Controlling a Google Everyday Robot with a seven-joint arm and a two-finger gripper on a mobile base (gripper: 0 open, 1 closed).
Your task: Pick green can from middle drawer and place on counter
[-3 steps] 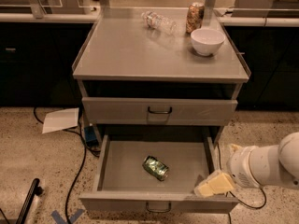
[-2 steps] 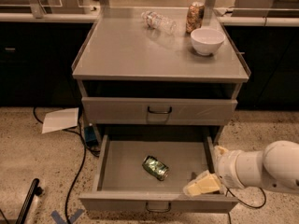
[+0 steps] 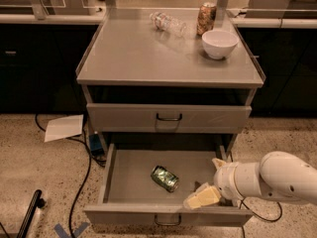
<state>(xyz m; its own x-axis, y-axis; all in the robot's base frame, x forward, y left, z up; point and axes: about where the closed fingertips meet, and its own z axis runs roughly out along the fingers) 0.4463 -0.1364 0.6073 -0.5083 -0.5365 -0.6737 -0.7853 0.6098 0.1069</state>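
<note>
In the grey metal middle drawer [image 3: 130, 180], a shiny green can [image 3: 165, 178] lies near the spread-fingered tool [image 3: 203, 183].

Speckled beige floor [image 3: 44, 182] surrounds the bench [image 3: 148, 58]. Dark cabinets [image 3: 39, 68] stand behind its back corners, under pale worktops [image 3: 44, 19]. A white paper sheet [image 3: 63, 128] and black cables [image 3: 84, 180] lie off its left edge, with blue tape [image 3: 63, 230] nearby. The pincer [image 3: 210, 181] hangs by the front right corner, fingers [image 3: 200, 198] apart.
</note>
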